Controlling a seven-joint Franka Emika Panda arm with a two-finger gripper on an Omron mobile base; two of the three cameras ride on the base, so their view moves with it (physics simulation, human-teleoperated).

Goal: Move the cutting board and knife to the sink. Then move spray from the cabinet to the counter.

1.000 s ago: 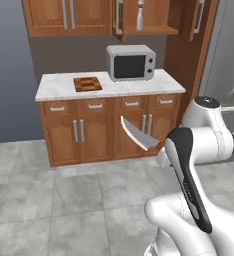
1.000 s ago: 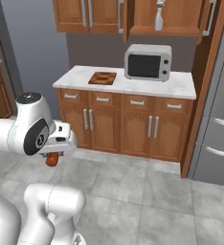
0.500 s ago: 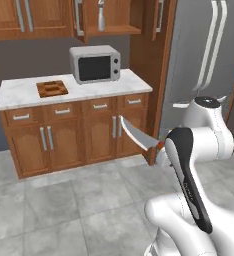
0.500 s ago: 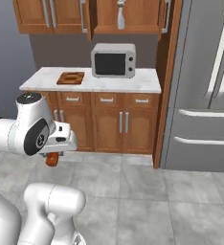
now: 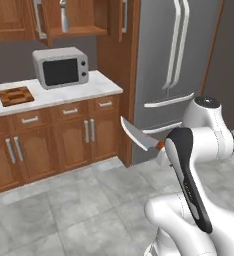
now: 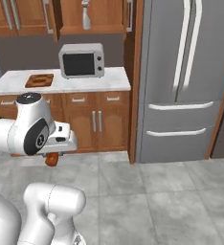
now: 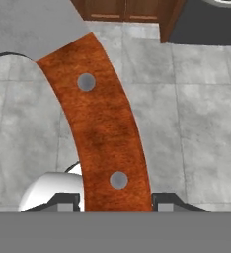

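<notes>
My gripper (image 7: 115, 198) is shut on the knife (image 7: 100, 123), its reddish-brown handle running up between the fingertips (image 7: 63, 200). In the left base view the knife (image 5: 138, 137) sticks out leftward from the hand, silver blade in the air over the floor. Its handle end (image 6: 51, 160) shows under the hand in the right base view. The brown cutting board (image 5: 15, 95) (image 6: 39, 80) lies on the white counter (image 5: 96, 86) (image 6: 111, 79). The grey spray (image 5: 64, 17) (image 6: 86, 16) stands on a shelf of the open cabinet (image 5: 84, 15) (image 6: 106, 14). The sink is out of view.
A grey microwave (image 5: 61, 67) (image 6: 81, 60) sits on the counter right of the board. A tall steel fridge (image 5: 179, 70) (image 6: 188, 76) stands right of the counter. Brown drawers and doors (image 5: 74, 135) run below the counter, with grey tiled floor (image 6: 157, 196) in front.
The whole picture has slid left as the base turned right: counter and microwave moved left and the fridge came into view. The knife stays in the gripper.
</notes>
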